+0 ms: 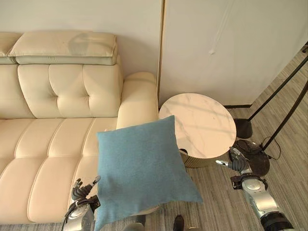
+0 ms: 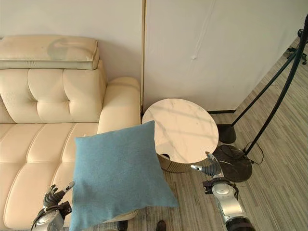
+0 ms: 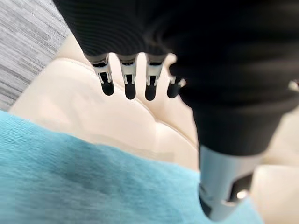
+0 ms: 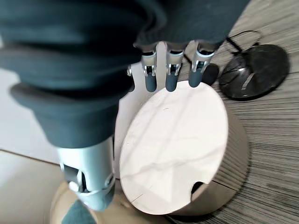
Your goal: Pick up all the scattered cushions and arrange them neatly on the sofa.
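Lying tilted over the near right corner of the cream sofa [image 1: 57,139], a blue cushion [image 1: 139,168] is seen, overhanging the seat edge. Just left of it the left hand [image 1: 83,190] is held with fingers relaxed, gripping nothing. Right of the round marble side table [image 1: 202,122], the right hand [image 1: 238,163] is extended, fingers straight.

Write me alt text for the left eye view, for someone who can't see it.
A blue cushion lies tilted over the front corner of a cream sofa, overhanging its edge toward the floor. The robot's left hand is beside the cushion's lower left, fingers open, and its right hand hangs open near a round white side table.
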### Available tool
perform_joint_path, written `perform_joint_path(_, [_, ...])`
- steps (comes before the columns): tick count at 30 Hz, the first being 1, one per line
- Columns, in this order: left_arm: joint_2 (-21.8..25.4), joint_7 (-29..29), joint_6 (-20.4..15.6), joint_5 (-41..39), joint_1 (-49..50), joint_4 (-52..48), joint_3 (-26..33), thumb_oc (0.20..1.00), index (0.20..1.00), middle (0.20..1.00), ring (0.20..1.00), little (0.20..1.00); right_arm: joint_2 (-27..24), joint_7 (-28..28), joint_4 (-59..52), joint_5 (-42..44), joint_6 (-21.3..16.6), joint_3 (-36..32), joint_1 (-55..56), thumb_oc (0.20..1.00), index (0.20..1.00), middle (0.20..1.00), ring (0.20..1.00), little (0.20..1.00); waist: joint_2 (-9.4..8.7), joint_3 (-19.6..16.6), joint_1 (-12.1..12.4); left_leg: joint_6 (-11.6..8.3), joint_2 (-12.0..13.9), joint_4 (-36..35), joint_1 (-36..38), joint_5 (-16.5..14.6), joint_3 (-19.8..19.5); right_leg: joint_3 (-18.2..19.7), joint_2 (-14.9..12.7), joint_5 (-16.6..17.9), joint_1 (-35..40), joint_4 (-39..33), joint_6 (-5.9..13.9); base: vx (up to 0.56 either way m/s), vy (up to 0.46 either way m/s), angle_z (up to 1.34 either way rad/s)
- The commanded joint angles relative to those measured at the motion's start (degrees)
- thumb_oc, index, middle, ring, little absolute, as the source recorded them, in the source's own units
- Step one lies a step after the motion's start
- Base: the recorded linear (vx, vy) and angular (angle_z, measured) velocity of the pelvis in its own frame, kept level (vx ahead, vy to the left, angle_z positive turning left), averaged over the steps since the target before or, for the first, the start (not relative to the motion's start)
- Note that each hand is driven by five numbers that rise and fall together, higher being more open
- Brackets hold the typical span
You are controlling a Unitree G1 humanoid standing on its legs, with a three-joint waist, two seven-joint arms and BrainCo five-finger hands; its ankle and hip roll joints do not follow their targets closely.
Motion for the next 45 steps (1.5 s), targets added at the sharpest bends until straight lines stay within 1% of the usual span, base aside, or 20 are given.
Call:
perform_joint_path(1, [5.82,-2.23,-1.03,-0.04,-4.65,4.55,-3.57,1.0,1.0,1.0,1.0,1.0,0.68,0.18,2.0,0.73,-0.68,4.15,-3.5,1.0,1.0,1.0,1.0,1.0,-1.73,-1.61,0.6,-1.87,0.67,-0.4,2.37,-5.97,-0.52,1.8,-1.98,-5.73,-2.48,2.17,2.68,0.04,0.008,0.05])
perform_joint_path(2, [5.82,-2.23,-1.03,-0.05,-4.66,4.56,-3.57,1.0,1.0,1.0,1.0,1.0,0.68,0.18,2.0,0.73,-0.68,4.15,-3.51,1.0,1.0,1.0,1.0,1.0,-1.74,-1.6,0.6,-1.87,0.67,-0.4,2.37,-5.97,-0.52,1.79,-1.98,-5.74,-2.48,2.17,2.68,0.05,0.012,0.04])
perform_joint_path(5, [6.2,-3.71,-0.02,-0.62,-8.85,9.48,-7.04,1.0,1.0,1.0,1.0,1.0,2.92,0.16,5.44,1.4,-0.3,7.95,-7.09,1.0,1.0,1.0,1.0,1.0,-1.53,-1.02,0.56,-1.97,0.8,-0.4,1.62,-5.76,-0.52,1.62,-1.97,-5.79,-3.54,2.67,2.64,0.01,0.012,0.03])
perform_joint_path(9, [3.55,-3.96,0.25,-4.04,-14.07,15.77,-10.37,1.0,1.0,1.0,1.0,1.0,7.79,-0.77,9.53,3.16,-0.14,12.29,-12.41,1.0,1.0,1.0,1.0,1.0,-1.21,1.1,0.35,-1.81,0.9,-0.4,-1.57,-4.95,-0.46,2.08,-1.82,-5.33,-7.33,3.08,2.45,-0.08,0.035,-0.01])
perform_joint_path(10, [3.56,-3.97,0.23,-4.06,-14.12,15.81,-10.37,1.0,1.0,1.0,1.0,1.0,7.8,-0.78,9.58,3.17,-0.17,12.29,-12.47,1.0,1.0,1.0,1.0,1.0,-1.22,1.05,0.35,-1.81,0.91,-0.4,-1.66,-4.94,-0.45,2.09,-1.82,-5.34,-7.45,3.13,2.45,-0.08,0.03,-0.01])
perform_joint_path(16, [0.46,-2.85,-0.52,-7.0,-17.8,17.95,-13.23,1.0,1.0,1.0,1.0,1.0,11.91,-1.74,11.05,5.06,-0.78,15.9,-15.17,1.0,1.0,1.0,1.0,1.0,-0.6,4.25,0.34,-1.52,0.84,-0.37,-6.03,-3.59,-0.52,2.89,-1.92,-4.9,-12.85,5.15,2.02,-0.09,0.045,0.0])
perform_joint_path(20, [-0.37,-2.21,-1.2,-8.23,-19.78,17.03,-14.49,1.0,1.0,1.0,1.0,1.0,13.17,-2.08,10.64,6.39,-1.26,17.21,-16.42,1.0,1.0,1.0,1.0,1.0,-0.6,5.28,0.42,-1.49,0.79,-0.12,-7.52,-3.18,-0.52,3.18,-2.0,-4.58,-14.73,6.0,1.84,-0.06,0.032,-0.01])
perform_joint_path(21, [-0.95,-1.92,-1.94,-9.05,-21.21,14.54,-15.83,1.0,1.0,1.0,1.0,1.0,13.77,-2.34,9.42,7.36,-1.73,18.15,-17.49,1.0,1.0,1.0,1.0,1.0,-0.75,6.14,0.51,-1.47,0.72,0.03,-8.18,-2.92,-0.57,3.37,-1.97,-4.33,-15.39,6.25,1.81,-0.07,0.037,0.0])
perform_joint_path(22, [-1.29,-2.4,-2.84,-9.67,-22.63,9.59,-17.98,1.0,1.0,1.0,1.0,1.0,14.42,-2.71,8.03,9.06,-2.28,18.88,-18.9,1.0,1.0,1.0,1.0,1.0,-0.81,7.24,0.59,-1.46,0.66,0.19,-8.21,-2.86,-0.58,3.23,-2.06,-4.39,-15.42,6.66,1.8,-0.08,0.042,0.02])
perform_joint_path(24, [-1.44,-3.8,-2.94,-10.53,-22.96,5.56,-19.55,1.0,1.0,1.0,1.0,1.0,15.02,-2.08,6.71,11.62,-2.79,19.34,-19.46,1.0,1.0,1.0,1.0,1.0,-0.96,7.97,0.72,-1.45,0.64,0.29,-8.13,-2.86,-0.52,3.16,-2.15,-4.38,-15.31,6.83,1.79,-0.04,0.022,0.01])
perform_joint_path(28, [-1.76,-9.23,-1.93,-12.1,-23.59,-0.88,-24.09,1.0,1.0,1.0,1.0,1.0,15.81,2.52,4.12,17.67,-3.22,21.39,-18.88,1.0,1.0,1.0,1.0,1.0,-1.16,9.4,0.77,-1.48,0.59,0.24,-7.93,-2.9,-0.5,3.28,-2.36,-4.32,-15.26,6.97,1.94,-0.03,0.014,0.01])
perform_joint_path(29, [-1.75,-9.23,-1.93,-12.1,-23.61,-0.88,-24.09,1.0,1.0,1.0,1.0,1.0,15.81,2.53,4.12,17.67,-3.21,21.38,-18.9,1.0,1.0,1.0,1.0,1.0,-1.16,9.28,0.75,-1.47,0.58,0.23,-8.1,-2.82,-0.52,3.27,-2.37,-4.23,-15.4,6.92,1.94,-0.04,0.011,0.01])
perform_joint_path(33, [-2.63,-12.9,-0.91,-14.5,-26.37,-1.34,-28.48,1.0,1.0,1.0,1.0,1.0,15.37,5.63,2.98,19.94,-3.05,24.84,-20.68,1.0,1.0,1.0,1.0,1.0,-1.3,10.36,0.59,-1.65,0.6,0.16,-8.36,-2.6,-0.11,3.31,-2.48,-3.91,-16.04,7.18,2.01,-0.04,0.005,0.0])
perform_joint_path(36, [-4.05,-15.34,-0.15,-17.21,-27.78,-1.13,-31.52,1.0,1.0,1.0,1.0,1.0,15.14,6.52,2.23,20.52,-2.71,26.78,-23.22,1.0,1.0,1.0,1.0,1.0,-1.41,10.99,0.39,-1.68,0.59,0.13,-8.4,-2.56,0.2,3.47,-2.49,-3.63,-16.4,7.33,2.04,-0.01,0.001,0.0])
perform_joint_path(39, [-6.72,-18.82,1.86,-22.06,-27.68,-0.81,-34.49,1.0,1.0,1.0,1.0,1.0,15.03,7.76,0.51,19.97,-2.13,28.99,-24.7,1.0,1.0,1.0,1.0,1.0,-1.56,11.31,0.01,-1.59,0.6,0.15,-8.2,-2.72,0.47,3.91,-2.42,-3.67,-16.57,7.73,2.08,-0.01,0.007,-0.06])
perform_joint_path(40, [-7.25,-19.37,2.26,-22.66,-27.4,-0.76,-35.01,1.0,1.0,1.0,1.0,1.0,15.0,8.08,-0.05,19.77,-1.97,29.27,-24.52,0.576,0.576,0.576,0.576,0.576,-1.58,11.35,-0.07,-1.57,0.63,0.19,-8.1,-2.77,0.49,3.94,-2.45,-3.71,-16.56,7.81,2.1,0.0,0.008,-0.06])
perform_joint_path(41, [-7.69,-19.86,2.54,-23.42,-27.22,-0.75,-35.44,0.598,0.598,0.598,0.598,0.598,15.06,8.45,-0.28,20.07,-1.83,29.5,-24.16,0.2,0.2,0.2,0.2,0.2,-1.6,11.42,-0.15,-1.55,0.63,0.2,-8.06,-2.82,0.5,3.94,-2.46,-3.74,-16.6,7.9,2.11,0.0,0.002,-0.04])
perform_joint_path(42, [-7.69,-19.86,2.54,-23.42,-27.22,-0.75,-35.44,0.457,0.457,0.457,0.457,0.457,15.06,8.45,-0.29,20.07,-1.83,29.5,-24.16,0.2,0.2,0.2,0.2,0.2,-1.6,11.42,-0.15,-1.55,0.63,0.2,-8.06,-2.82,0.5,3.95,-2.46,-3.74,-16.6,7.9,2.11,0.0,0.003,-0.04])
perform_joint_path(43, [-8.54,-20.29,3.05,-24.97,-26.76,-0.92,-35.8,0.222,0.222,0.222,0.222,0.222,15.52,8.85,-0.5,21.42,-1.92,29.68,-23.46,0.2,0.2,0.2,0.2,0.2,-1.58,11.59,-0.2,-1.5,0.64,0.26,-8.03,-2.87,0.5,4.03,-2.52,-3.79,-16.67,8.08,2.1,-0.01,0.002,-0.05])
perform_joint_path(45, [-10.98,-21.59,4.23,-30.03,-25.55,-0.14,-36.06,0.2,0.2,0.2,0.2,0.2,17.63,10.08,-0.41,27.09,-2.41,29.92,-21.29,0.2,0.2,0.2,0.2,0.2,-1.53,12.25,-0.25,-1.51,0.53,0.28,-7.85,-2.95,0.59,4.11,-2.49,-3.87,-16.58,8.26,2.08,-0.01,0.003,-0.04])
